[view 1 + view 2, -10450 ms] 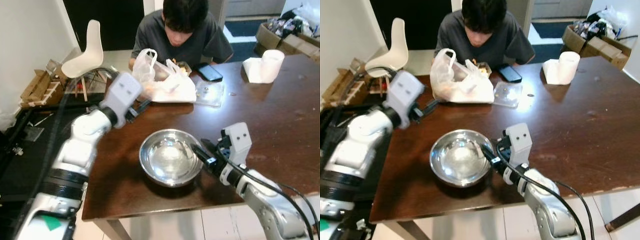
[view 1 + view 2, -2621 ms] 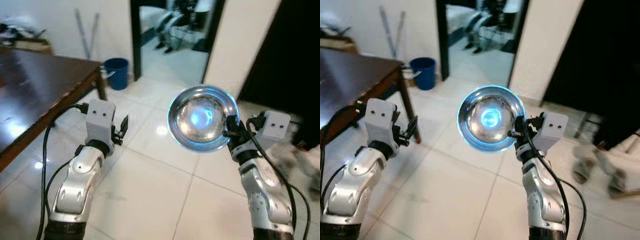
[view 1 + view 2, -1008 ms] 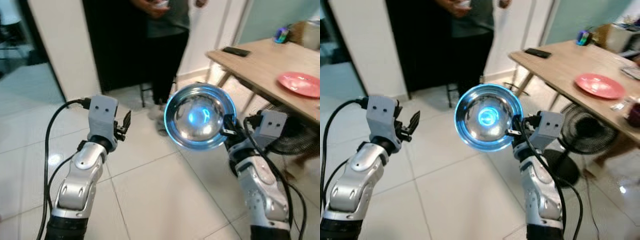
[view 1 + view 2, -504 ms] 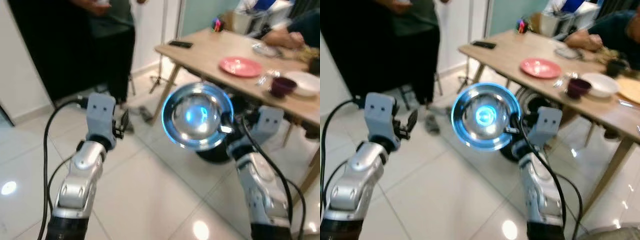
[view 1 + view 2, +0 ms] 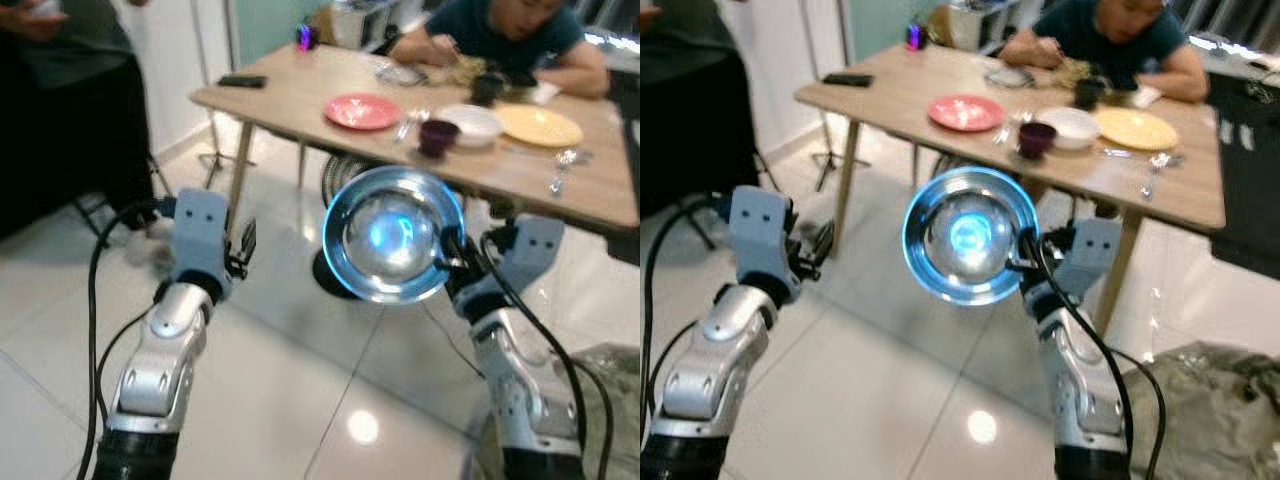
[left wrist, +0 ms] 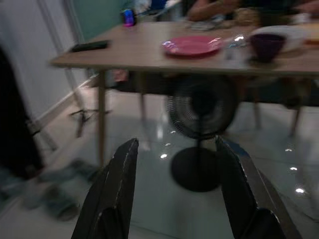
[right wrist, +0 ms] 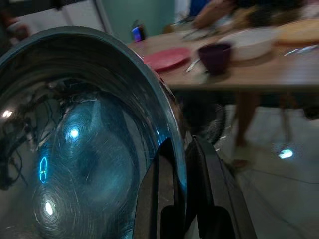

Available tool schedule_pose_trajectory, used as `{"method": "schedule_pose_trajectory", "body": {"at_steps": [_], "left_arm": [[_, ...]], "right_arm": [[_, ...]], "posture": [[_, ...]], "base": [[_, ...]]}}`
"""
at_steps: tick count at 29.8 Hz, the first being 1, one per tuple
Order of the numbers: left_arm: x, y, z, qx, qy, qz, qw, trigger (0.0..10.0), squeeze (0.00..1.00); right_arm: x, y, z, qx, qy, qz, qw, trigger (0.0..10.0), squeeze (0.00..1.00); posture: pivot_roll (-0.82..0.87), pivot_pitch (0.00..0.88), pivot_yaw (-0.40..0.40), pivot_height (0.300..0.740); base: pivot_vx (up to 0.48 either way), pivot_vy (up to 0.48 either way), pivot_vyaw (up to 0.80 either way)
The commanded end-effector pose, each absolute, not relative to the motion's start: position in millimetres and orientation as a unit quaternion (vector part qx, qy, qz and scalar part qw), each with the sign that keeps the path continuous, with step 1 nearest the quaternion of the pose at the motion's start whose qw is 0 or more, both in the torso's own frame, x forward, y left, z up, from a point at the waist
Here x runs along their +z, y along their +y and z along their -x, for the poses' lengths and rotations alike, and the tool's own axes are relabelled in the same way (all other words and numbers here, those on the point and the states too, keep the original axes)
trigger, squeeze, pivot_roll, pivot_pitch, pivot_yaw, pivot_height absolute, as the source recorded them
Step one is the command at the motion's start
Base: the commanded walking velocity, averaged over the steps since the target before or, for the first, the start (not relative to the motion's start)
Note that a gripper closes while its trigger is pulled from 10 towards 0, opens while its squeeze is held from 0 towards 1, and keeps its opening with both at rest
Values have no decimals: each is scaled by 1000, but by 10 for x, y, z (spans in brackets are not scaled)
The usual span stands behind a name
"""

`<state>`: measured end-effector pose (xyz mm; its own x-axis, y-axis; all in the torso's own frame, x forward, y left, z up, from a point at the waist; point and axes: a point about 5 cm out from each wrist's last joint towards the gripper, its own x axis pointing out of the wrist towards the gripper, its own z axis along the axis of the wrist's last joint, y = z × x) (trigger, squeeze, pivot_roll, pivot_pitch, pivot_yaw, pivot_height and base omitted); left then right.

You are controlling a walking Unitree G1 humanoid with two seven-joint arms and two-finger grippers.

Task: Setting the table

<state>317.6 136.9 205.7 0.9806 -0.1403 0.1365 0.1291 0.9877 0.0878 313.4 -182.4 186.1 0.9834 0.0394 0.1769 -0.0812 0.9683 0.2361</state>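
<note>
One steel bowl [image 5: 392, 233] is in hand, carried on edge with its open face toward the camera, rim pinched by the right pincer [image 5: 449, 258] at the bowl's right side. In the right wrist view both black fingers [image 7: 212, 184] straddle the rim, one inside, one outside, closed onto it.

Left to right: left pincer [image 5: 243, 250] is raised at about the same height, holding nothing, fingers [image 6: 117, 191] spread wide in its wrist view. Then the bowl, then the right arm behind it.

Key relation: the light wooden bench [image 5: 300, 95] lies ahead of and above the bowl, beyond it from the robot, with its near edge running left to right and dropping toward the right. The right arm is the loaded one and is also nearer the bench's free near edge.

Bench load, left to right: dark phone [image 5: 244, 81], pink plate [image 5: 363, 111], dark purple cup [image 5: 1036, 138], white bowl [image 5: 1070, 125], yellow plate [image 5: 1137, 129], cutlery near the right end. A person [image 5: 1092, 40] sits at the far side, eating. Bare wood shows along the near-left part.

Under the bench stands a black floor fan [image 6: 202, 107]. Glossy white tile floor [image 5: 870, 390]; another person stands at the far left; a crumpled grey cloth lies on the floor at lower right.

Judgement: the bowl needs lifting and levelling before it clears the bench edge.
</note>
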Motion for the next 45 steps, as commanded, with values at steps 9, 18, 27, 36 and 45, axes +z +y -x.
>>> {"method": "schedule_pose_trajectory", "body": {"at_steps": [9, 18, 27, 36, 45], "left_arm": [[2036, 1396, -3186, -59, -67, -38, 995, 10000, 0], [2040, 1390, -3189, -56, -67, -34, 996, 10000, 0], [2057, 1387, -3185, -57, -71, -32, 995, 10000, 0], [2091, 1424, -3209, -27, -89, -39, 995, 10000, 0], [2088, 1422, -3214, -28, -88, -40, 995, 10000, 0]], "right_arm": [[1923, -1826, -3135, 32, -99, -126, 987, 10000, 0], [1925, -1831, -3137, 32, -97, -125, 987, 10000, 0], [1926, -1824, -3144, 33, -98, -126, 987, 10000, 0], [1961, -1784, -3146, 44, -111, -127, 985, 10000, 0], [1981, -1782, -3141, 47, -118, -129, 983, 10000, 0]], "posture": [[-66, 0, 52, 740], [-64, 0, 48, 740], [-59, 0, 48, 740], [-58, 0, 47, 740], [-59, 0, 50, 740]], "base": [[0, 0, -788], [0, 0, -788], [0, 0, -788], [213, 0, -438], [480, 0, 0]]}}
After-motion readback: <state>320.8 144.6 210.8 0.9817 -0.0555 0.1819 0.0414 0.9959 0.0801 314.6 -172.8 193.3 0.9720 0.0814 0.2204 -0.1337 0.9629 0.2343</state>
